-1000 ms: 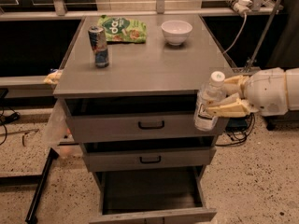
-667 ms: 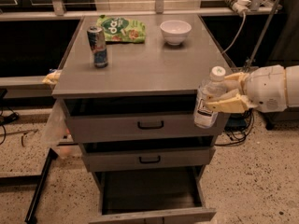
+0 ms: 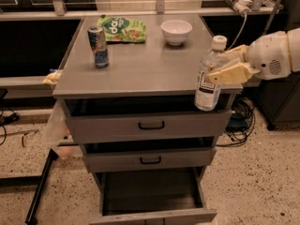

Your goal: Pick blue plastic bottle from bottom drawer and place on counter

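My gripper reaches in from the right and is shut on the blue plastic bottle, a clear bottle with a white cap and a white-and-blue label. It holds the bottle upright in the air at the front right corner of the counter, with its base below the counter's front edge. The bottom drawer stands pulled open below, its dark floor bare.
On the counter stand a blue-and-silver drink can at the left, a green snack bag at the back and a white bowl at the back right. Two shallower drawers with black handles are slightly open. Cables lie on the floor at the right.
My gripper has lifted the bottle a little higher beside the counter's front right corner. Nothing else has moved.
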Motion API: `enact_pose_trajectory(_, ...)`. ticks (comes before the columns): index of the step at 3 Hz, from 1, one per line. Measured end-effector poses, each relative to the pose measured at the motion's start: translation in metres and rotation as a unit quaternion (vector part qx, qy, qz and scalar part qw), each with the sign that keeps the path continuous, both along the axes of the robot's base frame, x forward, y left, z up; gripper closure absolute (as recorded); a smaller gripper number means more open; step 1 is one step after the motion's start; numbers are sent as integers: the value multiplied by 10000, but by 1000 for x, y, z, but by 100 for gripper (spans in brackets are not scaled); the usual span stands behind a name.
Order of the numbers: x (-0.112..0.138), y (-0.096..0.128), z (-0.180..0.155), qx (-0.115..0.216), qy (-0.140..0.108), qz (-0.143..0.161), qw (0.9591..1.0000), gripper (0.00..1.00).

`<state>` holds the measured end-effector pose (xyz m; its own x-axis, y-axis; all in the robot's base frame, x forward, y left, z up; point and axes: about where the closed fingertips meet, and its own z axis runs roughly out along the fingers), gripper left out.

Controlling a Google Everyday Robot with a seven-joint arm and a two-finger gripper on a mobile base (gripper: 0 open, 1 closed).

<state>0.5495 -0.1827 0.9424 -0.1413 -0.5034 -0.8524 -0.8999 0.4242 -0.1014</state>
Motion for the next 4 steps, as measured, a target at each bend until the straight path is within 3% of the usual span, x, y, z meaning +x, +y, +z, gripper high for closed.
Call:
enact_pose_trajectory(2, 7, 6, -1, -61, 15, -100, 9999, 100)
enact_pose_trajectory(4, 64, 21, -18, -655, 106, -235, 9975, 100)
